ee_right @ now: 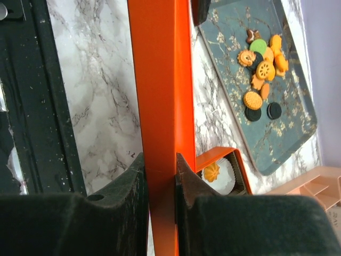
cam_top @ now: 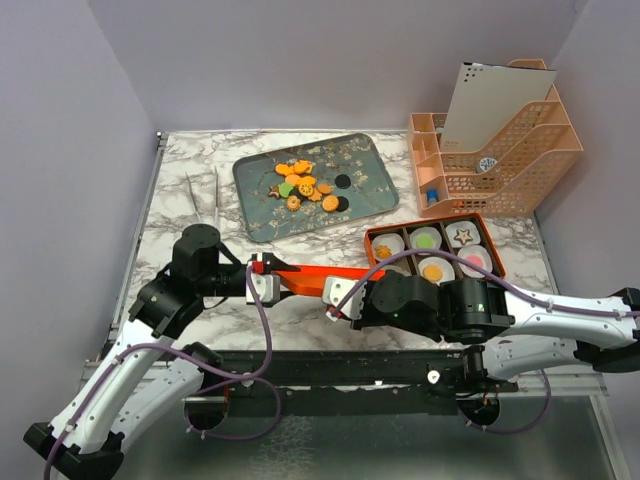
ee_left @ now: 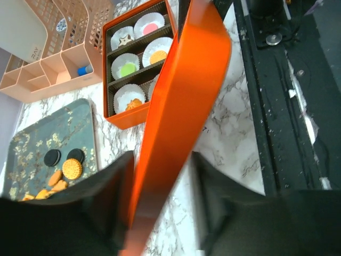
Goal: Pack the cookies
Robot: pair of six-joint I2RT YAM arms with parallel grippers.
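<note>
An orange box lid point(cam_top: 320, 277) hangs between my two grippers, in front of the orange box point(cam_top: 425, 224). The box holds white paper cups, some with a cookie inside. My right gripper point(ee_right: 160, 165) is shut on the lid's edge point(ee_right: 157, 80). My left gripper point(ee_left: 162, 170) is open. The lid point(ee_left: 181, 96) passes between its fingers and rests against the left one, with a gap to the right one. Loose cookies point(cam_top: 303, 183), mostly orange with green and black, lie on the blue-grey tray point(cam_top: 260, 215). They also show in the right wrist view point(ee_right: 261, 64).
A peach mesh desk organizer point(cam_top: 495, 150) with a white sheet stands at the back right. White tweezers point(cam_top: 205, 195) lie left of the tray. A black rail point(cam_top: 350, 365) runs along the near table edge. Purple cables loop over both arms.
</note>
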